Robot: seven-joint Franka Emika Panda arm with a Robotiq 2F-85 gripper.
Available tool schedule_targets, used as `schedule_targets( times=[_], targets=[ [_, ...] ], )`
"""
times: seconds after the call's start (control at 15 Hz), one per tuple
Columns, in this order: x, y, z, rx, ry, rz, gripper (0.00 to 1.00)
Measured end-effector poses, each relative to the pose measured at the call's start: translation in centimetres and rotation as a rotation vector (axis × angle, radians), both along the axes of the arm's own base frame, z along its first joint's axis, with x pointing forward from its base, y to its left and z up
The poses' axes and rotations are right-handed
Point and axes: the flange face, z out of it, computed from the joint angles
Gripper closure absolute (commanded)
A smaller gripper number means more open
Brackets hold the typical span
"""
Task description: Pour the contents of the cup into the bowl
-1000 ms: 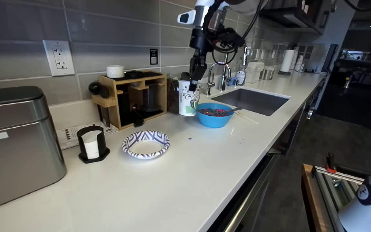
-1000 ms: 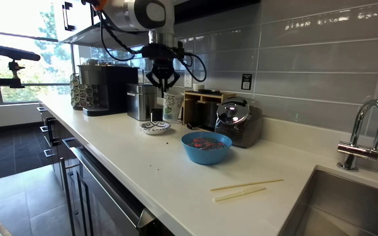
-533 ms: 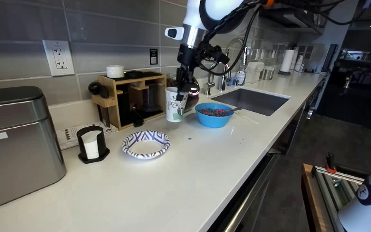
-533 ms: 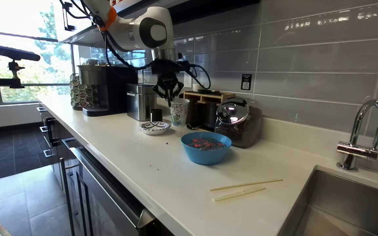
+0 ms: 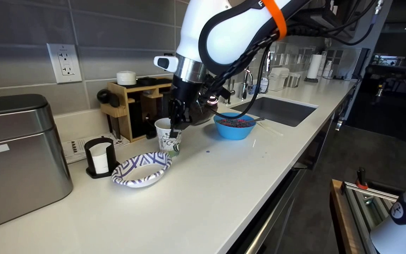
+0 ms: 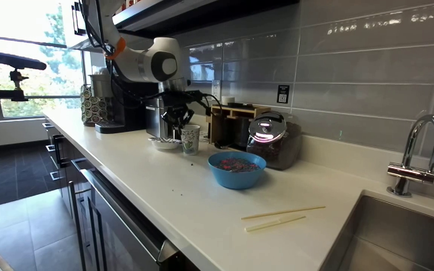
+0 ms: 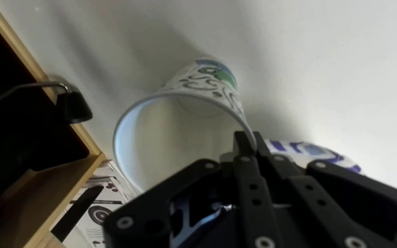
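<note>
While the gripper (image 7: 252,138) pinches the rim of the printed paper cup (image 6: 190,141), one fingertip inside and one outside, the cup is held nearly upright just beside the patterned dish (image 5: 141,172), which lies tilted; whether the cup's base touches the tabletop (image 5: 203,208) I cannot tell. Apart from it, on the side towards the sink (image 5: 277,110), the blue bowl (image 6: 236,180) sits near the jar (image 6: 280,149) with the shiny lid, and dark and red bits (image 6: 237,165) show inside it in both exterior views.
</note>
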Motion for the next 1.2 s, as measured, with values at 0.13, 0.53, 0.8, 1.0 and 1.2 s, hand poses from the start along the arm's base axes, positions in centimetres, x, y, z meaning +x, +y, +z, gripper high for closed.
schedule_targets(
  times=[0.13, 0.53, 0.8, 1.0, 1.2],
  targets=[
    [0.1, 0.6, 0.0, -0.013, -0.014, 0.006, 1.00],
    [0.0, 1.6, -0.1, -0.021, -0.026, -0.024, 0.69],
    [0.2, 3.8, -1.6, 0.011, -0.048, -0.049, 0.37],
    [1.0, -0.8, 0.7, 0.036, -0.085, -0.086, 0.14],
    [1.3, -8.6, 5.0, 0.035, -0.155, -0.139, 0.00]
  ],
)
